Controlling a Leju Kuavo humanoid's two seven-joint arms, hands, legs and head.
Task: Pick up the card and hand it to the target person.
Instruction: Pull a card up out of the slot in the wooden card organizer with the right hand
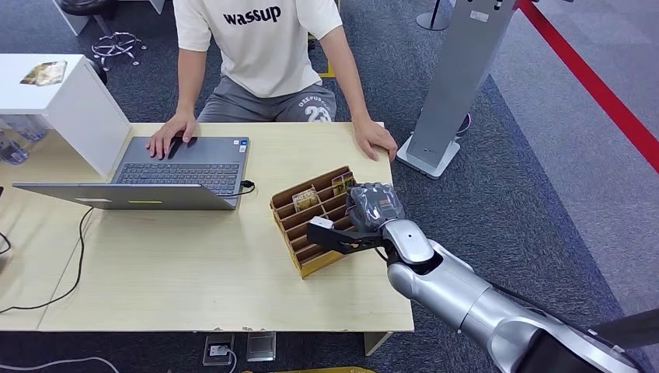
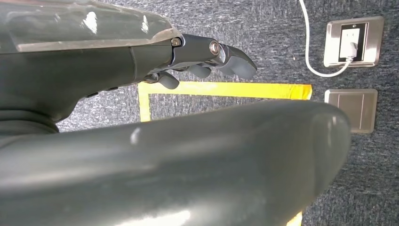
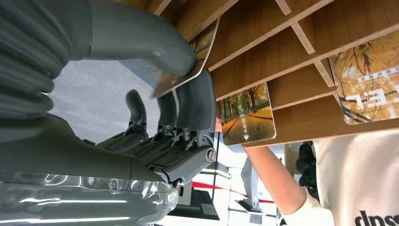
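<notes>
A wooden slotted card rack (image 1: 289, 220) stands on the table's right part, with picture cards (image 1: 305, 200) in its far slots. My right hand (image 1: 365, 211) is at the rack's near right end. In the right wrist view my right hand (image 3: 160, 117) pinches the edge of a card (image 3: 201, 52) between its thumb and its fingers, and the card's far end still lies in a slot of the rack (image 3: 291, 56). Two other autumn-tree cards (image 3: 245, 115) sit in neighbouring slots. My left hand (image 2: 117, 70) hangs over the floor holding nothing, its fingers (image 2: 230, 59) stretched out.
A person in a white T-shirt (image 1: 260, 43) sits at the table's far side, one hand on an open laptop (image 1: 175, 167), the other hand (image 1: 374, 140) on the table edge near the rack. A white cabinet (image 1: 70, 97) stands at the left and a grey stand (image 1: 458, 78) at the right.
</notes>
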